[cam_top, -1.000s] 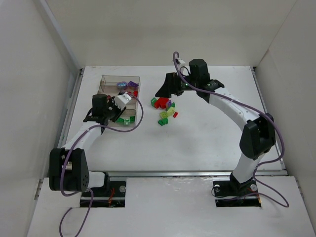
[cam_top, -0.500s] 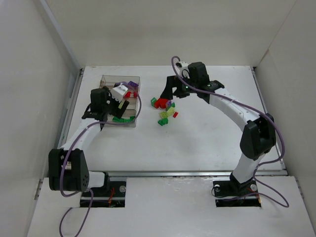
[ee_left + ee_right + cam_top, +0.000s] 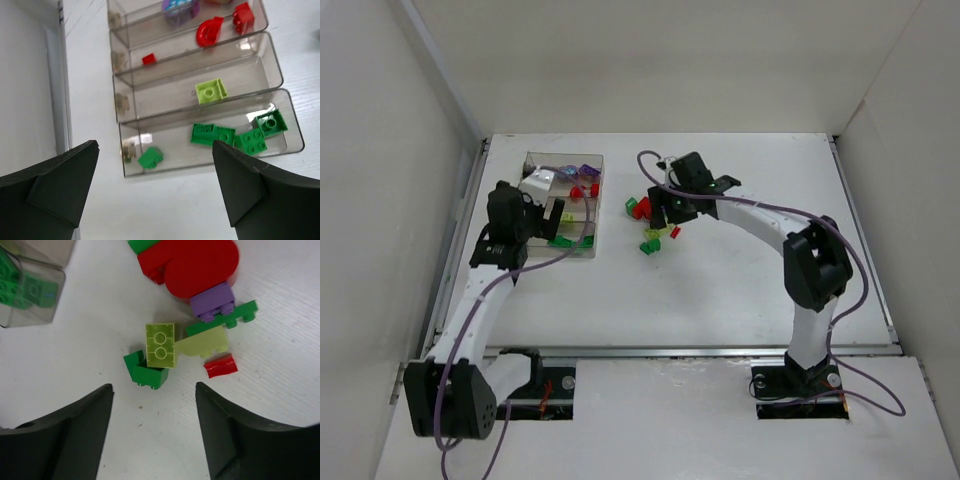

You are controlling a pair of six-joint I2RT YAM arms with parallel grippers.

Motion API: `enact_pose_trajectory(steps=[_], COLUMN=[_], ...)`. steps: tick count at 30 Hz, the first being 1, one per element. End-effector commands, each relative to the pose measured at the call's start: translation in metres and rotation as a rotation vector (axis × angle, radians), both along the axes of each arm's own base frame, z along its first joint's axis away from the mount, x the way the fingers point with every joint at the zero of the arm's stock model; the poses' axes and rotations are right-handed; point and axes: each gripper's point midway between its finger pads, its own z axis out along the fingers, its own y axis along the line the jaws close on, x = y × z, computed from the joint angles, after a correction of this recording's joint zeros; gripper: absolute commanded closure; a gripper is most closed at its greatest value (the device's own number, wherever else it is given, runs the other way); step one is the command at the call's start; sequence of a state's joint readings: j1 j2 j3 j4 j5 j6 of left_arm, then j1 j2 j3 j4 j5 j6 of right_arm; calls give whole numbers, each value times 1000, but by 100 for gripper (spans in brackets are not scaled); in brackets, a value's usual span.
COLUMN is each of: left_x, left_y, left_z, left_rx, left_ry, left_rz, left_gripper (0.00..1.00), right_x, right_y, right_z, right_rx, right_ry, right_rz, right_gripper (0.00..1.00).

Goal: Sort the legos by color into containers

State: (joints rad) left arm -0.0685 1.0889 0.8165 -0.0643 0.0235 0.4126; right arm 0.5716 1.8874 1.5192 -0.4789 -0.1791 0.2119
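The left gripper [image 3: 154,146] had its fingers spread wide and held nothing. It hung over the nearest compartment of the clear tray [image 3: 283,80]. The right gripper [image 3: 153,389] was also open and empty, just above the loose pile of legos [image 3: 655,225].

Directly ahead of the right fingers lay a lime two-stud brick [image 3: 160,345], studs up, with its long axis pointing away from the fingers. Its near end touched a dark green brick [image 3: 145,371]. Beside it were a pale lime piece [image 3: 205,346] and a small red piece [image 3: 221,366]. Farther off came a green plate [image 3: 222,320], a purple brick [image 3: 212,304] and a big rounded red piece [image 3: 192,262].

The tray stood near the left edge of the bench [image 3: 750,290], toward the far left corner. Its four long compartments ran parallel to the far edge. The nearest held four green bricks [image 3: 252,141], the next one a lime brick [image 3: 211,91], the third some red pieces [image 3: 210,31], the farthest a purple piece [image 3: 180,5].

The pile lay just right of the tray, a little apart from it. From the pile toward the right edge and the near edge there was bare white surface.
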Motion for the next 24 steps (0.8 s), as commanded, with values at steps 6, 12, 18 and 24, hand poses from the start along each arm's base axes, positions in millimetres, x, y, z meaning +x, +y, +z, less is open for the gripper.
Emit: enact_pose_trajectory(steps=[6,12,18,24], left_x=[-48,-57,-66,-69], left_y=[38,47,37,31], left_z=[6,33,38,43], left_rx=[-104,-206,-276,-312], left_ry=[-79,-172,-221,-250], left_rz=[287,336,259,213], left_gripper=[0,0,0,0], right_x=[2,4,4,-12], right_y=[17,28,27,30], right_z=[-43,-49,-61,-61], right_rx=[-94,-93,-125,-121], right_ry=[50,28,43,49], right_rz=[-21,-22,-39,-26], right_gripper=[31,34,40,38])
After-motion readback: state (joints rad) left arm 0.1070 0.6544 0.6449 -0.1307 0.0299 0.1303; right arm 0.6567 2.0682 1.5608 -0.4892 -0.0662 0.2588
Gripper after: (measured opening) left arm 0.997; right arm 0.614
